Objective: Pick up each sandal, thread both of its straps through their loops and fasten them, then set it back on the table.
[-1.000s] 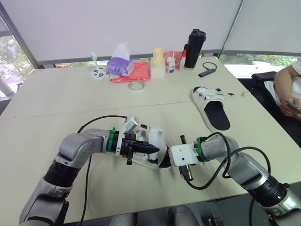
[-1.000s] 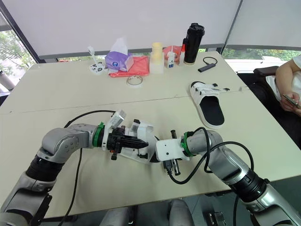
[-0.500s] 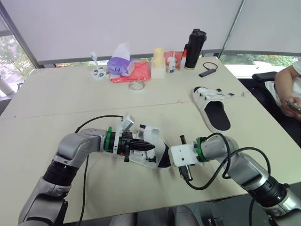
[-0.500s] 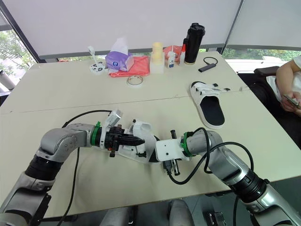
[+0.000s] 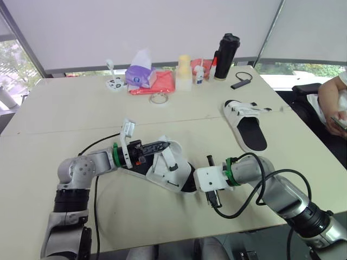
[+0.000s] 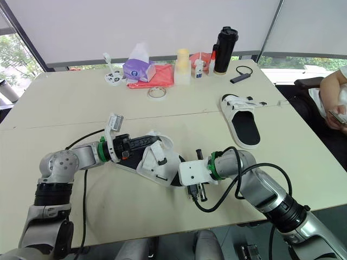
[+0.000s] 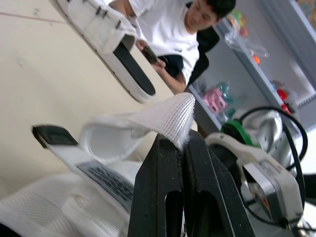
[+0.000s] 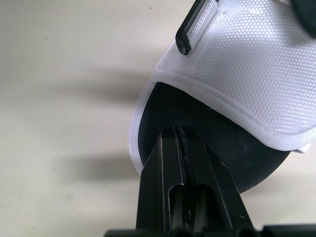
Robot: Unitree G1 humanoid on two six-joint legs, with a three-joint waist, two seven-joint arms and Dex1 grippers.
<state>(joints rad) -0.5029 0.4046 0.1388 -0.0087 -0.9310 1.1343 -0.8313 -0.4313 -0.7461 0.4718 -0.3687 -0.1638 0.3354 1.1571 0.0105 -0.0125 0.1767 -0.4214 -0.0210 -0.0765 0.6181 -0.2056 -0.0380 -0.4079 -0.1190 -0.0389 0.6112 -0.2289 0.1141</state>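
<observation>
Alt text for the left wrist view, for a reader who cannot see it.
The left gripper is shut on the tip of a white mesh strap of the near sandal. Beyond, on the table, lies the second sandal, with a seated person behind it.

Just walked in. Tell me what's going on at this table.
The robot is working on a white sandal near the front edge of the table. The right gripper has its shut, empty jaws resting on the insole at one end. The left gripper has its jaws shut on the free end of a strap, held up off the sandal, so that strap is not yet fastened. A second sandal lies farther right on the table, where a person sits holding a phone.
</observation>
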